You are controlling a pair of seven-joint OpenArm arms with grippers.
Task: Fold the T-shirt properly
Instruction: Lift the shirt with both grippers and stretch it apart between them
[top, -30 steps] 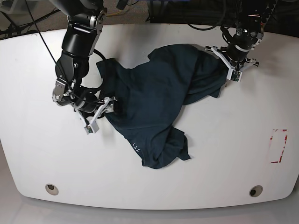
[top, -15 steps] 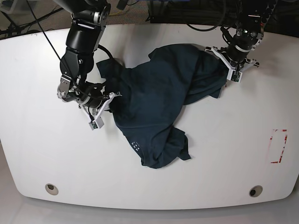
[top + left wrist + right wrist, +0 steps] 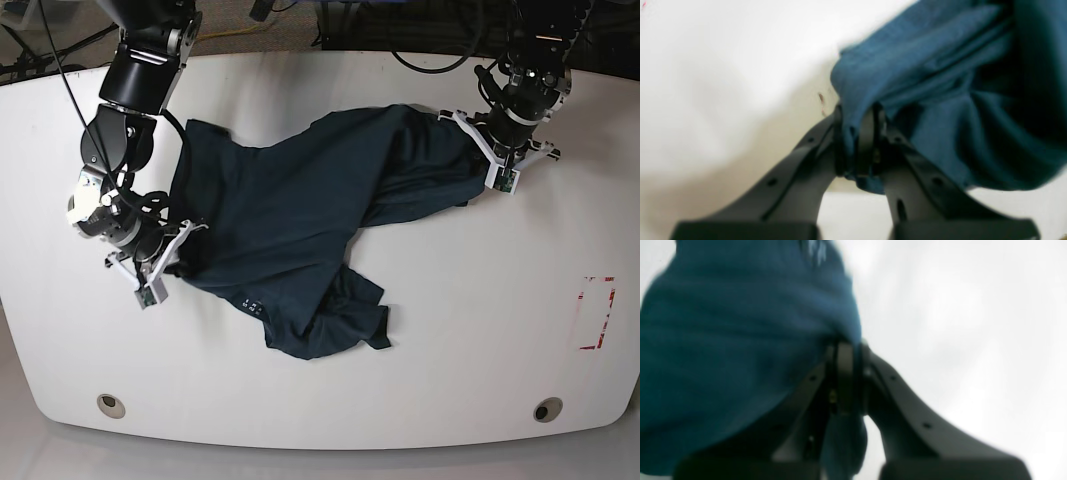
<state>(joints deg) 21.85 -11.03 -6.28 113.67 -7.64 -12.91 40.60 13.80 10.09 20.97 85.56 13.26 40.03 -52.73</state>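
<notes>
On white table (image 3: 420,330), crumpled T-shirt (image 3: 300,220), both sets of fingers clamped on cloth, fingertips buried.

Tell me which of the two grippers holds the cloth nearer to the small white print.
The right gripper, on the base view's left: the white print on the T-shirt lies close beside it. The left gripper grips the far end.
</notes>
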